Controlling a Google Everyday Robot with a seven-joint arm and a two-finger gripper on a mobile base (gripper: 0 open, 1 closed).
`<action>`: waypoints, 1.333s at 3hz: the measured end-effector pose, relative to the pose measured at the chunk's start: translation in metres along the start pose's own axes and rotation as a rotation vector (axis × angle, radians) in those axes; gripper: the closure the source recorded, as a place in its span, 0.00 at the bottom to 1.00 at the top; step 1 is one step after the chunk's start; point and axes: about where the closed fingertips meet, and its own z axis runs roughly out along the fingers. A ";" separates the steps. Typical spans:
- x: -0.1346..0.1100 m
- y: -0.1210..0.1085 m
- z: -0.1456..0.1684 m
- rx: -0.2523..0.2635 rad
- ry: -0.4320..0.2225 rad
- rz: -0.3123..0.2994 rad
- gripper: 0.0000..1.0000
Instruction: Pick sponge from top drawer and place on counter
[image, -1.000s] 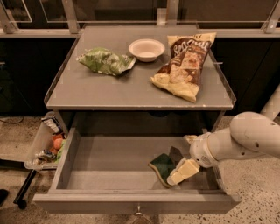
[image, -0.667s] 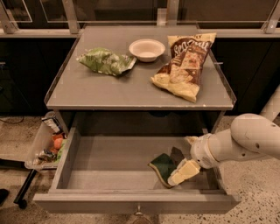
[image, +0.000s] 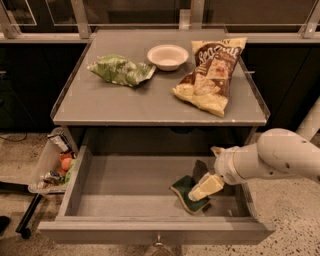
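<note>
The top drawer (image: 125, 197) is pulled open below the counter (image: 125, 105). The sponge (image: 183, 189), dark green on top with a pale yellow edge, lies on the drawer floor at the right. My gripper (image: 204, 187) reaches in from the right and sits right on the sponge's right side, with one pale finger (image: 207, 185) lying over it. The white arm (image: 270, 160) extends off to the right.
On the counter lie a light green snack bag (image: 120, 70), a white bowl (image: 168, 56) and a brown-and-yellow chip bag (image: 212, 75). A clear bin (image: 52, 162) with small items hangs at the drawer's left side. The drawer's knob (image: 159, 243) is at the front.
</note>
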 end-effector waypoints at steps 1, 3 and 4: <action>0.000 0.000 0.000 0.002 -0.001 0.001 0.00; 0.012 0.006 0.015 0.012 -0.028 0.075 0.00; 0.020 0.004 0.029 0.092 -0.061 0.102 0.00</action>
